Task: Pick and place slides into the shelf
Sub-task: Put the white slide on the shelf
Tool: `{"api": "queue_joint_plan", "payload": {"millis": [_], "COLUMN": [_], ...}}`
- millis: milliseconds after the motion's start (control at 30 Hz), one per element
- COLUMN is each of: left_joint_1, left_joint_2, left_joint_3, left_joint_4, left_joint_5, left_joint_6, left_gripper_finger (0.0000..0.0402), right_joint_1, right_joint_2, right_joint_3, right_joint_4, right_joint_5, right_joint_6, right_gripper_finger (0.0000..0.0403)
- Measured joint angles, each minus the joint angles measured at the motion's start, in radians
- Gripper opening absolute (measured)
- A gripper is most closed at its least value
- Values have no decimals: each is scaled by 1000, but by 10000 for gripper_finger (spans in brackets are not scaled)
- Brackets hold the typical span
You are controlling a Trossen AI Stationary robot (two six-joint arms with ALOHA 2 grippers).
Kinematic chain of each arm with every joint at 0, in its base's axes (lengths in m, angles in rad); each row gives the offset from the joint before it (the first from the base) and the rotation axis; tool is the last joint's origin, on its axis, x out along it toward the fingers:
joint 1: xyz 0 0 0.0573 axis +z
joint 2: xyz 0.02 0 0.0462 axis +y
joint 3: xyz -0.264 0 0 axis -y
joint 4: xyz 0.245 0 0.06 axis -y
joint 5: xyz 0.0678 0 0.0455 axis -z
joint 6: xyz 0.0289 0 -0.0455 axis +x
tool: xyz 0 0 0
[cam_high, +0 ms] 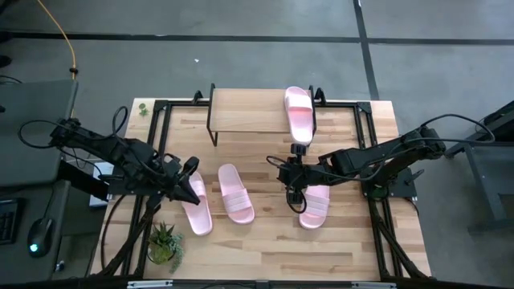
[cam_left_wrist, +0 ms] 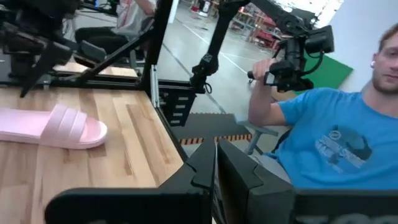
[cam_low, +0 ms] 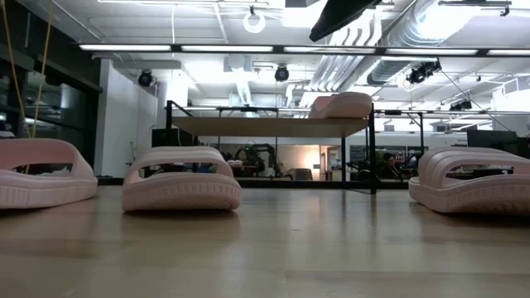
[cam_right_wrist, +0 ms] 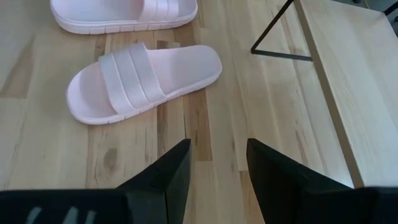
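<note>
Three pale pink slides lie sole-down on the table: one at the left (cam_high: pixel 197 210), one in the middle (cam_high: pixel 235 193) and one at the right (cam_high: pixel 315 205). A fourth slide (cam_high: pixel 299 112) lies on the right end of the shelf (cam_high: pixel 249 112), which stands at the far edge on thin black legs. My left gripper (cam_high: pixel 190 191) hovers over the left slide, shut (cam_left_wrist: pixel 216 168) and touching nothing. My right gripper (cam_high: pixel 293 193) hangs beside the right slide's left edge, open (cam_right_wrist: pixel 217 165) above bare wood. It faces the middle slide (cam_right_wrist: pixel 143 78) and the shelf (cam_right_wrist: pixel 348 74).
A small potted plant (cam_high: pixel 165 241) stands at the near left corner. Black frame rails (cam_high: pixel 365 128) run along the table's sides. A person in a blue shirt (cam_left_wrist: pixel 329 143) holds the handle of a black jointed arm beyond the table edge. Bare wood lies between the middle and right slides.
</note>
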Motion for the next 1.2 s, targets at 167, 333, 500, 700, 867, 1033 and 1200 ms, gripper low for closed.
{"api": "queue_joint_plan", "payload": {"millis": [167,333,500,700,867,1033,1200], "left_joint_1": [-69,-180,-281,-377,-417,-425,-425], "left_joint_2": [11,15,16,15,82,241,430], "left_joint_3": [0,0,0,3,106,327,507], "left_joint_4": [-19,-73,-125,-208,-347,-510,-736], "left_joint_5": [-123,-361,-535,-713,-780,-812,-890], "left_joint_6": [42,46,29,-25,-71,-59,-112], "left_gripper_finger": [8,8,8,8,7,7,7], "right_joint_1": [0,0,0,0,0,0,0], "right_joint_2": [0,0,0,0,0,0,0], "right_joint_3": [0,0,0,0,0,0,0], "right_joint_4": [0,0,0,0,1,6,6], "right_joint_5": [0,0,0,0,1,1,1], "right_joint_6": [9,9,9,9,5,-2,-2], "right_gripper_finger": [147,147,147,147,147,147,147]}}
